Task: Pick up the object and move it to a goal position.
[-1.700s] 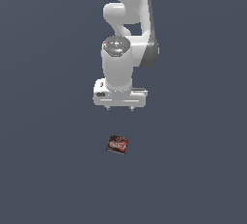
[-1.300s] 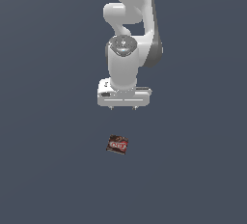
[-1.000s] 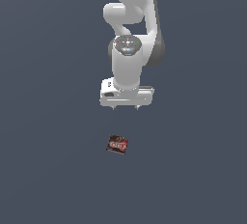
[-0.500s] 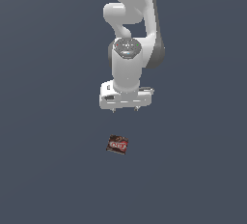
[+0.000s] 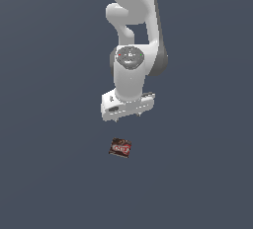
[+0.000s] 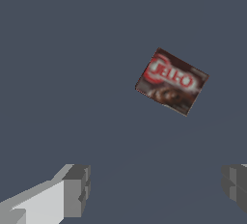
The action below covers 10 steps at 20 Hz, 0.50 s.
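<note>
Only wrist view: box [image 6: 171, 81] label, gripper [image 6: 154, 189] spread wide.

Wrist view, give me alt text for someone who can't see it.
A small dark-brown box with a red-and-white label lies flat on a plain grey surface, untouched. The open gripper hangs above it, one grey fingertip at each side of the frame.

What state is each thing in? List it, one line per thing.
box: lying flat on the surface, label face up, not gripped, nothing touching it.
gripper: open, fingers spread wide in the wrist view, empty, above the box and apart from it.
surface: plain dark grey, carrying the box.
</note>
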Each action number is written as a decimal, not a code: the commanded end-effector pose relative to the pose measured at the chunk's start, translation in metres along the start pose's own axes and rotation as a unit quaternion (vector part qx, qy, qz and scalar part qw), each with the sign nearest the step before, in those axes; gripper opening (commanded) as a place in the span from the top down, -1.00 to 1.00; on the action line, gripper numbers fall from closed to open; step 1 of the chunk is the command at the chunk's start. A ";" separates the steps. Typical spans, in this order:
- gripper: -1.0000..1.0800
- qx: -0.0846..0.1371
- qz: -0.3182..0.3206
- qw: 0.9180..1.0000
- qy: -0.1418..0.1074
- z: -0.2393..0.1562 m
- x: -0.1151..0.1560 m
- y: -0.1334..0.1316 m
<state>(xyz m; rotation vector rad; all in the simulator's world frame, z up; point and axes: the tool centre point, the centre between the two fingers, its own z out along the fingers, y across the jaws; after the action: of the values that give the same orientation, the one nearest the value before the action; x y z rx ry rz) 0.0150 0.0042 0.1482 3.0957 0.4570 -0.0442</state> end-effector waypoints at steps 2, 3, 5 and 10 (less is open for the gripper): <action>-0.92 -0.001 -0.047 0.999 0.000 0.006 0.008 0.004; -0.92 -0.001 -0.060 0.998 0.000 0.008 0.010 0.005; -0.92 -0.002 -0.087 0.996 0.000 0.012 0.014 0.008; -0.92 -0.003 -0.154 0.988 0.001 0.022 0.025 0.014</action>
<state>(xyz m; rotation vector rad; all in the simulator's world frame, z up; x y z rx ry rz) 0.0385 -0.0013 0.1290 3.0064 0.8665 -0.0424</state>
